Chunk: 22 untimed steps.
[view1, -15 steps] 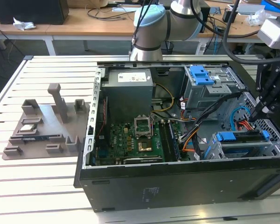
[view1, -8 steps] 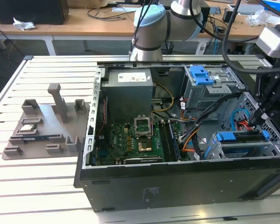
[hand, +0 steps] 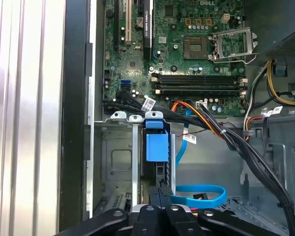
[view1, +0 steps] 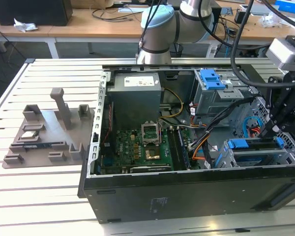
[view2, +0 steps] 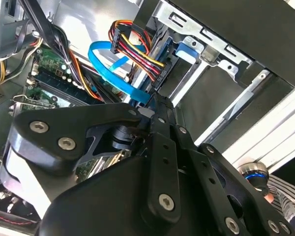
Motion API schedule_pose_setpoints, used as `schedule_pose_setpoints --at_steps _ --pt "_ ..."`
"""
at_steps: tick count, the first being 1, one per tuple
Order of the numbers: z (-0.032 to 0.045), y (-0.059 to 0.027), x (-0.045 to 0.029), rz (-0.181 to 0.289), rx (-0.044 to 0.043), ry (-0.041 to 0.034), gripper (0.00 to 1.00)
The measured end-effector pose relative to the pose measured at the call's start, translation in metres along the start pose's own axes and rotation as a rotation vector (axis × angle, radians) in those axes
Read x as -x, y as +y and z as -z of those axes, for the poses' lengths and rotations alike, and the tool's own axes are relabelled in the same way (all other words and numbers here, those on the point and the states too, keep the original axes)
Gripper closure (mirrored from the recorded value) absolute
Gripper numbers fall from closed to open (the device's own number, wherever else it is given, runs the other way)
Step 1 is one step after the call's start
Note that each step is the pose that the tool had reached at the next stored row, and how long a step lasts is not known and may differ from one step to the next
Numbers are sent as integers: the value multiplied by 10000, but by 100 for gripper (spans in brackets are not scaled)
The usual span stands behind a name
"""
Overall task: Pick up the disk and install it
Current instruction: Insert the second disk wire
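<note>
Exterior view: open PC case point(view1: 187, 191) lies on its side on the slatted table point(view1: 44, 191), and the gripper point(view1: 280, 115) is down at the exterior view's right end of the case, over the drive cage. The disk point(view1: 255, 147) sits edge-up in the near cage slot with its blue rail along the top; gripper tip is right at its right end, contact hard to confirm from here. A bare blue latch bracket point(view1: 210, 78) sits on the far cage, well apart. The grey power-supply box point(view1: 136, 101) is at the far left of the case interior, with the motherboard point(view1: 137, 152) near it. A grey fixture tray point(view1: 44, 135) is on the table left of the case.

First wrist view: black fingers point(hand: 160, 196) come together just beside the disk's point(hand: 156, 147) blue tab in the cage slot. They look closed or nearly so, with nothing visibly carried. A blue SATA cable point(hand: 199, 194) loops just beside the slot.

Second wrist view: finger point(view2: 160, 118) pressed near the same blue cable point(view2: 108, 64) and the cage point(view2: 206, 54). Exact grip on the disk I cannot tell.
</note>
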<state>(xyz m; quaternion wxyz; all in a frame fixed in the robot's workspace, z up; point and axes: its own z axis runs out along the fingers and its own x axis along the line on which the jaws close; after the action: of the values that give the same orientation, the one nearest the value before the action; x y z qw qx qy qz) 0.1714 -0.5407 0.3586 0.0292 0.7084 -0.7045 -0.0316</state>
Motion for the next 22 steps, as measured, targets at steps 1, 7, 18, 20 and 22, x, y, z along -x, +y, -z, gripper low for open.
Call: schedule_pose_setpoints --at_steps 1,7,18,20,22 --pt "-19 2 -1 -1 0 0 89" --pt "-72 -2 -16 12 0 4 89" --pt "-60 -1 -27 34 -3 -1 89" --pt "-58 0 -52 34 -2 1 89" --pt "-63 -2 -80 35 11 0 89"
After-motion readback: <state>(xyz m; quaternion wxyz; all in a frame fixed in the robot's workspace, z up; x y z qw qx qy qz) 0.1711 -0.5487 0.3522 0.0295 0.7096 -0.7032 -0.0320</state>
